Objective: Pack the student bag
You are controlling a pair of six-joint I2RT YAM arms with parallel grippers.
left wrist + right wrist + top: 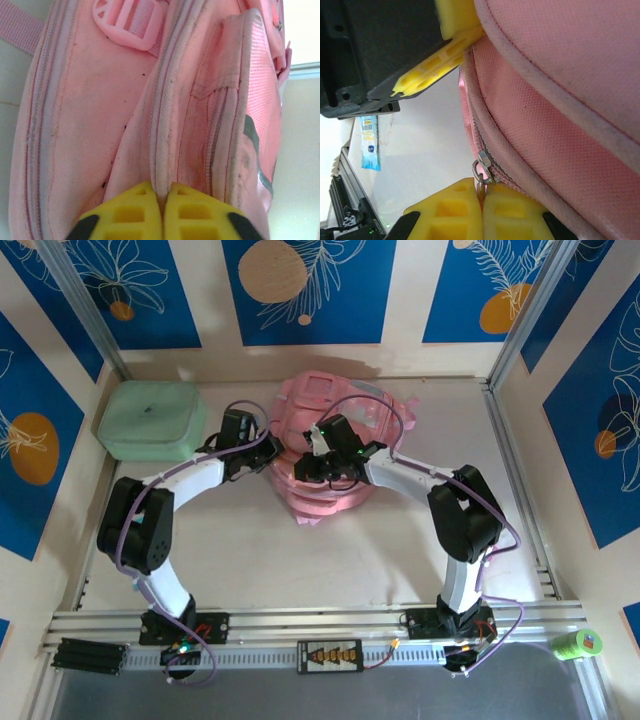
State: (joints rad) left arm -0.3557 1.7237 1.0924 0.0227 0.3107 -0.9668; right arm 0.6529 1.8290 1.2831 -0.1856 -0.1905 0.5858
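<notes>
Both arms lean over the pink bag at the far middle of the table, hiding its centre, and the wrist views crop it to seams and fabric. Its long axis runs roughly near-to-far, though which end is the top is hard to tell. The left gripper is clamped on a piped seam, while the right gripper pinches the zip pull.

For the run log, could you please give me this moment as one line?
left jaws: shut on student bag edge seam | right jaws: shut on zipper pull | mint case: left of bag, apart
</notes>
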